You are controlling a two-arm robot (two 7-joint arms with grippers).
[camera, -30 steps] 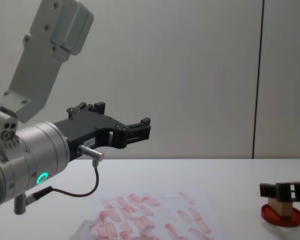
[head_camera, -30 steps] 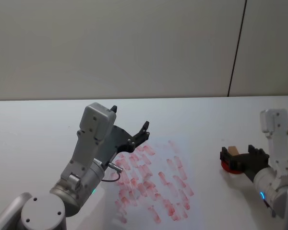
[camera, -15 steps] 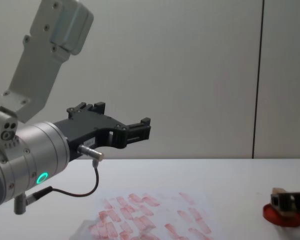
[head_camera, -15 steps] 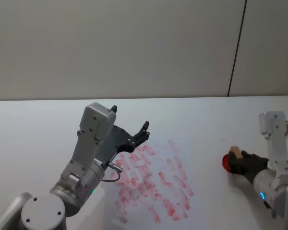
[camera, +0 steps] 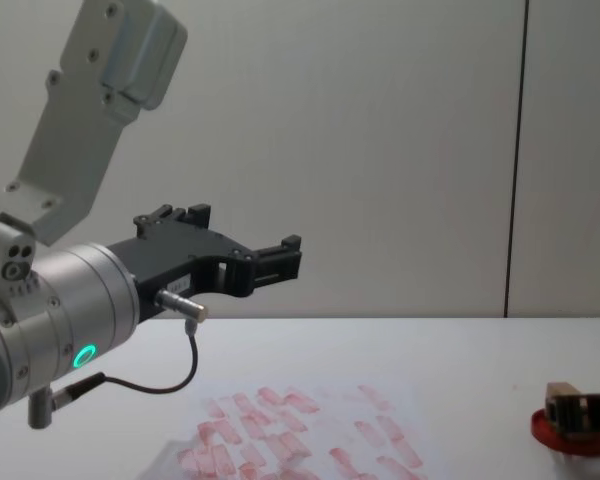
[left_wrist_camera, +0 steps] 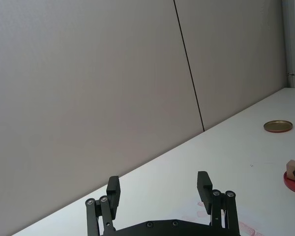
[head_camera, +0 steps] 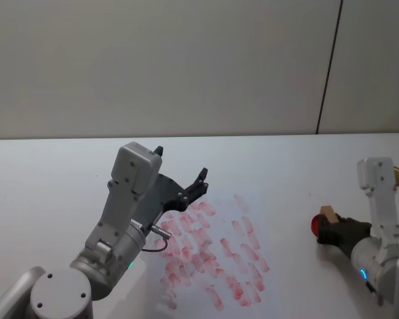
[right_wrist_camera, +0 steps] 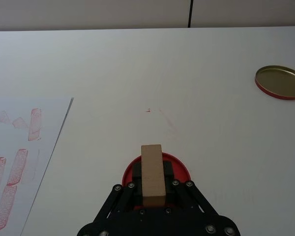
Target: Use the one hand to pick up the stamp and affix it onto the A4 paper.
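Pinching the stamp (right_wrist_camera: 152, 172) on the ink pad (right_wrist_camera: 179, 164) with my right jaws, inking it, I judge; next comes lifting it and carrying it left onto the paper (head_camera: 213, 256); left jaws hang spread, idle near it.

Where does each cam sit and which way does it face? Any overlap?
Head: high, looking down on table; left gripper above paper, right gripper holding stamp.
Chest: low, looking across table; left gripper large, right gripper at edge.
Left wrist: behind its open gripper, facing wall.
Right wrist: behind its gripper, facing stamp over ink pad.
Shared: both wrist views catch stamp, pad, lid.
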